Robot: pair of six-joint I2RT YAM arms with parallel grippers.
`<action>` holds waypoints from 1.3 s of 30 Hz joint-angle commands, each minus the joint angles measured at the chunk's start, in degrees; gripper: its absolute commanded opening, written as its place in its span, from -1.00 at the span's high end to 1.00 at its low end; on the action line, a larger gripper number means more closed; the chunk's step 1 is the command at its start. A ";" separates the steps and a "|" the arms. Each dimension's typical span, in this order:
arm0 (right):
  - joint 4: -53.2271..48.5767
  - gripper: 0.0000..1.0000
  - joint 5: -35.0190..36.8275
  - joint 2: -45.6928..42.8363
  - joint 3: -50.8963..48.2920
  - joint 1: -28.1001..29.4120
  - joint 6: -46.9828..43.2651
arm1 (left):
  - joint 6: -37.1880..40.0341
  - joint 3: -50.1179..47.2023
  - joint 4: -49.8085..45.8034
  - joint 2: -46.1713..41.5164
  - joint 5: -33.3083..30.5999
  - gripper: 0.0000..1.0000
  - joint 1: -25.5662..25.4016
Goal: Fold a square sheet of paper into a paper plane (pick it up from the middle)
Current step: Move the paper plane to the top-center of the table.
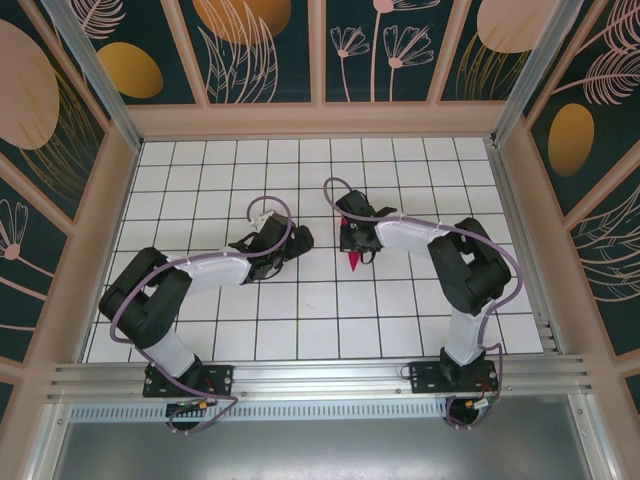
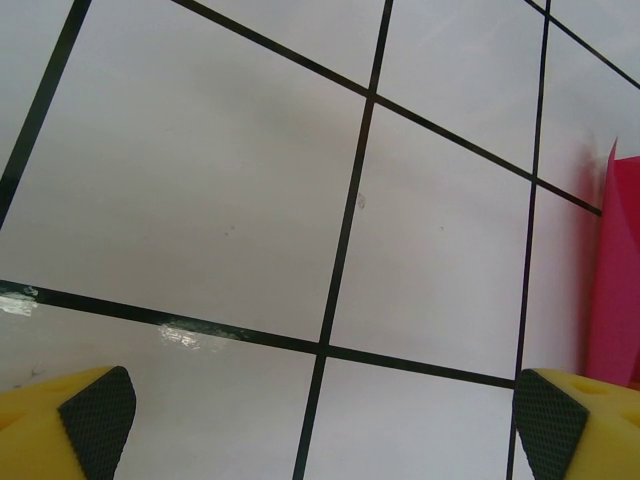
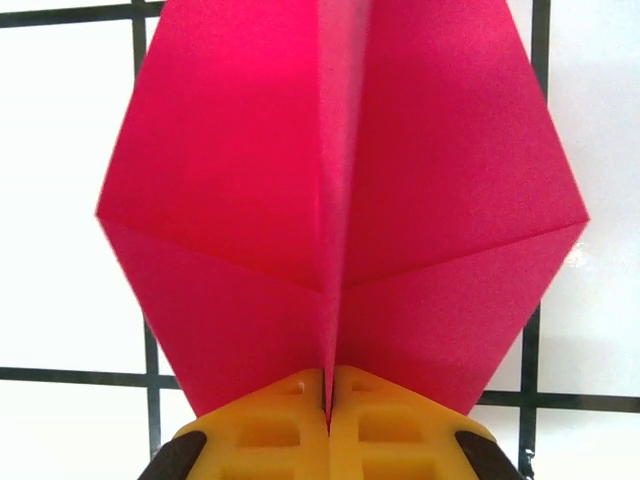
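1. Near the middle of the tiled table (image 1: 300,310), the right gripper (image 1: 356,240) was clenched on the paper plane (image 1: 356,262), whose magenta tip stuck out from the fingers toward the arm bases.
2. Seen from the right wrist, the right gripper (image 3: 328,395) had its yellow fingers (image 3: 260,435) pressed together on the plane's central crease (image 3: 240,200). Two creased flaps spread left and right beyond the fingertips, over the white tiles.
3. Left of it, the left gripper (image 1: 285,243) was apart from the plane, jaws spread wide and holding nothing.
4. Seen from the left wrist, the left gripper (image 2: 320,425) hung over bare tiles, its dark pads (image 2: 95,420) far apart. An edge of the paper plane (image 2: 615,280) stood at the right border, just beyond the right-hand pad.
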 commanded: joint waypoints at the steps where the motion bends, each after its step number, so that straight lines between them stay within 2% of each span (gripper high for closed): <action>1: -2.90 0.82 1.84 1.71 1.89 0.43 -0.94 | 1.29 1.48 -1.26 0.91 0.05 -0.97 0.09; 7: -2.14 0.62 -0.36 2.17 2.86 0.55 -0.77 | 1.19 1.49 -1.38 1.08 0.16 -0.97 0.14; 12: -1.55 0.59 -1.26 2.28 3.44 0.55 -0.50 | 1.20 1.40 -1.46 1.17 0.24 -0.97 0.17; 19: -1.41 0.80 -0.93 3.70 3.21 0.54 -0.24 | 1.07 1.44 -1.96 1.00 -0.24 -0.97 0.16; 29: -2.09 0.86 1.06 3.97 6.18 0.43 -1.17 | 0.81 1.29 -3.20 0.13 -1.86 -0.97 0.13; 34: -2.87 0.86 1.44 5.05 11.66 -1.19 -3.20 | 0.72 1.31 -4.33 -0.31 -2.98 -0.97 0.19; 39: -4.02 0.85 0.30 10.09 18.28 -3.82 -6.05 | 0.59 1.05 -5.04 -0.85 -3.71 -0.97 0.24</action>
